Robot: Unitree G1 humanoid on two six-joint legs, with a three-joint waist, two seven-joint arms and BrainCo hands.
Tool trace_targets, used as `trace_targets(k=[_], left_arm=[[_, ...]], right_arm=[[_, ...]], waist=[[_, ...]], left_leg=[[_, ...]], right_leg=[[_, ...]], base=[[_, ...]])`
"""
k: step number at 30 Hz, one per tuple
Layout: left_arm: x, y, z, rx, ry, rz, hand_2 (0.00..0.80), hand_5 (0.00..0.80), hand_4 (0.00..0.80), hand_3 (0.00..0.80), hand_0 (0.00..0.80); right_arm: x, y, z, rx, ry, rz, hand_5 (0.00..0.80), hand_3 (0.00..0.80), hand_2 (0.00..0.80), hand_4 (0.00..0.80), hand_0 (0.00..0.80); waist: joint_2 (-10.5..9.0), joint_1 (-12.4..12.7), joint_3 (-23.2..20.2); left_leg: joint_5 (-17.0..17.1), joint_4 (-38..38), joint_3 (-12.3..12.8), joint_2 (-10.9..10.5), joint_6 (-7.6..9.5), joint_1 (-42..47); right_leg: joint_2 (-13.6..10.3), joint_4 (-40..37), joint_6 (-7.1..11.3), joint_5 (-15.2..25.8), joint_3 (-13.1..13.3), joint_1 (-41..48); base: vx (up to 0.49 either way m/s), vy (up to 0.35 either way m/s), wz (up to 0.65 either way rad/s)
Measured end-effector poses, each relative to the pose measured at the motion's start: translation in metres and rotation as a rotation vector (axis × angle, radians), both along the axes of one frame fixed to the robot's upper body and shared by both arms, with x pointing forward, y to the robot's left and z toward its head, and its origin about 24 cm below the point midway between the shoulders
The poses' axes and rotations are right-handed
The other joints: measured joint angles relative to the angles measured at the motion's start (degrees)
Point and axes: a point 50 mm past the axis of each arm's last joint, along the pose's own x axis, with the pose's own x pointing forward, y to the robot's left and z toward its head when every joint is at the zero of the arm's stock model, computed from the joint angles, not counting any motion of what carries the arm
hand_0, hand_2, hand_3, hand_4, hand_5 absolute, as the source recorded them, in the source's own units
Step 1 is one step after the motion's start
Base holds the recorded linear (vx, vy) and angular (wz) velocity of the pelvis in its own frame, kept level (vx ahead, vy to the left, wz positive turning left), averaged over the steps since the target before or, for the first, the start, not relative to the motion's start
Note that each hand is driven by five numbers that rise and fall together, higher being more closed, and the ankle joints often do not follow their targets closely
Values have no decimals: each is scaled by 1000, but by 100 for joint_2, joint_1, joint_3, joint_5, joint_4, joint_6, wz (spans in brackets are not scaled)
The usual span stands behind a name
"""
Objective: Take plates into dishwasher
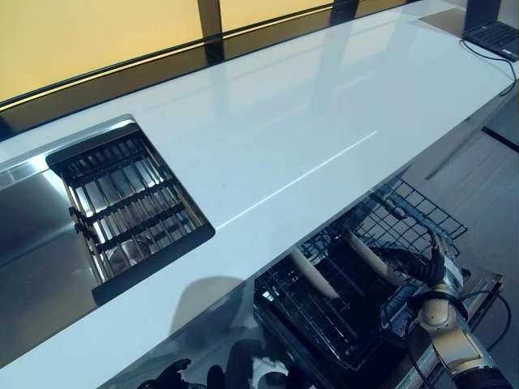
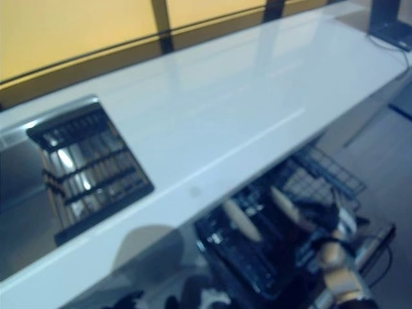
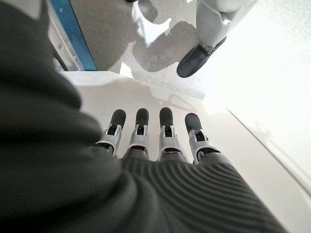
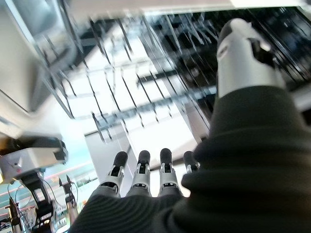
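Both eye views look steeply down from the head onto the white surface [image 1: 276, 138], sharing its sink rack [image 1: 130, 203] and the dishwasher basket [image 1: 365, 284] below its near edge. The left wrist view looks from very close along the left hand [image 3: 150, 141] at the floor. The right wrist view looks along the right hand [image 4: 146, 174] slightly down over the wire basket.

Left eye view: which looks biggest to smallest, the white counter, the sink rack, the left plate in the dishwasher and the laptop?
1. Counter
2. Sink rack
3 and 4. Plate and laptop look alike; the laptop is farther away and cut off, so I won't rank them.
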Motion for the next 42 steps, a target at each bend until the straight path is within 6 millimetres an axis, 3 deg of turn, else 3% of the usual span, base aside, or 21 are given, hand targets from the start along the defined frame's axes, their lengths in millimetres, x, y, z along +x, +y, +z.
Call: trace_targets(k=[10, 18, 26, 30, 36, 42], left_arm=[[-17, -7, -12, -22, 45, 10, 0, 0, 0, 0, 0], [-34, -12, -24, -33, 112, 28, 0, 0, 0, 0, 0], [-41, -12, -29, -30, 144, 29, 0, 0, 0, 0, 0], [-42, -16, -31, -34, 157, 18, 0, 0, 0, 0, 0], [-26, -28, -26, -57, 123, -4, 0, 0, 0, 0, 0], [6, -51, -13, -120, 15, -31, 0, 0, 0, 0, 0]], right_arm=[[-28, -35, 33, -37, -170, -132, 0, 0, 0, 0, 0], [-52, -56, 11, 188, -181, -197, 0, 0, 0, 0, 0], [-73, -76, -32, 425, -132, -291, 0, 0, 0, 0, 0], [-80, -81, -50, 513, -103, -331, 0, 0, 0, 0, 0], [-78, -86, -58, 628, -136, -326, 0, 0, 0, 0, 0], [-50, -77, -44, 717, -234, -187, 0, 0, 0, 0, 0]], waist=[[-6, -250, -71], [36, -612, -642], [158, -965, -1006], [283, -1083, -1056], [519, -1106, -880], [1024, -1183, -247]], left_leg=[[-92, -1, 288, 4, 6, 284], [-260, -3, 677, 0, 11, 597], [-328, -6, 967, -12, 42, 693], [-345, -4, 1132, -37, 59, 622], [-319, 2, 1262, -128, 112, 407], [-236, -10, 1239, -286, 236, 83]], right_leg=[[1, -1, 5, -1, 284, 120], [13, -3, 23, -1, 663, 219], [7, -21, 69, 19, 949, 147], [-32, -20, 93, 91, 1035, -32], [-133, -12, 158, 202, 1133, -321], [-282, 0, 241, 331, 1159, -659]], base=[[45, 81, -15], [64, 85, -25], [4, 26, -19], [-101, 16, -25], [-129, 8, -14], [-130, 47, -1]])
